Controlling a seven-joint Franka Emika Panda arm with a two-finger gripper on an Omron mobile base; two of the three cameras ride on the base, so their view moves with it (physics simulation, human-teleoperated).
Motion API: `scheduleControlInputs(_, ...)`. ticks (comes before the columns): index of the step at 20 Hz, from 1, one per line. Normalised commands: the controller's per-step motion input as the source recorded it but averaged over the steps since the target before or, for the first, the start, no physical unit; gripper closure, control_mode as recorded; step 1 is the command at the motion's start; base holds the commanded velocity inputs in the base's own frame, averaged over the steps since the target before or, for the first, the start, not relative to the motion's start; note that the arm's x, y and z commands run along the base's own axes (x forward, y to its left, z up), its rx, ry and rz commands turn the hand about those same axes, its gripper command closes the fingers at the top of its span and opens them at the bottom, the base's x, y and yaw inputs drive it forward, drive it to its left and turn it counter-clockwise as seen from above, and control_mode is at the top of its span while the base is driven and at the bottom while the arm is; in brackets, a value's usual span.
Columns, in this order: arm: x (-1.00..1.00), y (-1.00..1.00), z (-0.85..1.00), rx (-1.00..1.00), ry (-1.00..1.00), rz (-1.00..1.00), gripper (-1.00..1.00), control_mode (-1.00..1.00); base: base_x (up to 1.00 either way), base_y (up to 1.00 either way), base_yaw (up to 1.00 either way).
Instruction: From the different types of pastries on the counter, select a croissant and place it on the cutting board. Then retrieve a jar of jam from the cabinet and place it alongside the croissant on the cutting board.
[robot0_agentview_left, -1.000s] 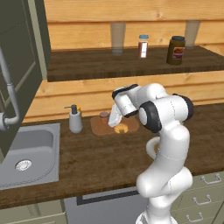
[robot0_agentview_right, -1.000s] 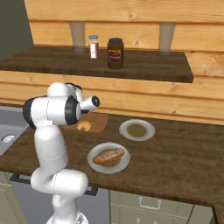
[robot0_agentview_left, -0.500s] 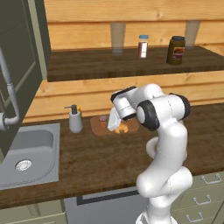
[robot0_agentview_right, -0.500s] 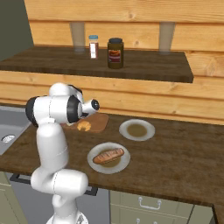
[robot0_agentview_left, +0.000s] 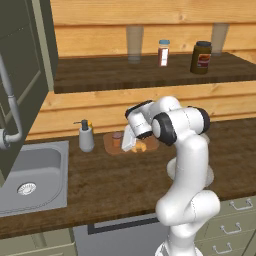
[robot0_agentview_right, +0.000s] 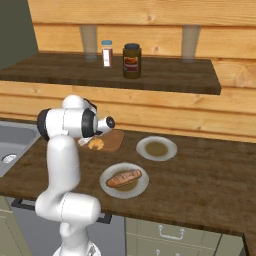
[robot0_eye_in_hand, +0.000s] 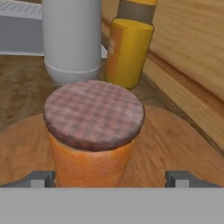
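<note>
While my gripper (robot0_eye_in_hand: 111, 178) stands with fingers spread wide, the short orange-red jam jar with a brownish checked top (robot0_eye_in_hand: 93, 131) sits upright between them on the light-brown wooden cutting board (robot0_eye_in_hand: 175, 144), gripped by neither. From the left base view, the small golden croissant (robot0_agentview_left: 141, 147) lies on that board beside the jar.

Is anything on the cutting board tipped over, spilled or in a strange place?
Nothing stands out. The jam jar stands upright on the cutting board with its top on, beside the croissant. The gripper is open around the jar.
</note>
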Motion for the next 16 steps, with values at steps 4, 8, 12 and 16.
scheduleControlInputs(4,0.11,-0.36,0.17,0.00,-0.04,0.04,-1.00,-1.00,0.00,0.00,0.00)
scheduleControlInputs(8,-0.19,-0.38,0.16,0.00,0.00,0.12,-1.00,-1.00,0.00,0.00,0.00)
scheduleControlInputs(12,-0.38,-0.29,0.00,0.00,0.00,0.15,-1.00,-1.00,0.00,0.00,0.00)
scheduleControlInputs(16,-0.78,-0.34,0.20,0.00,-0.01,0.08,-1.00,-1.00,0.00,0.00,0.00)
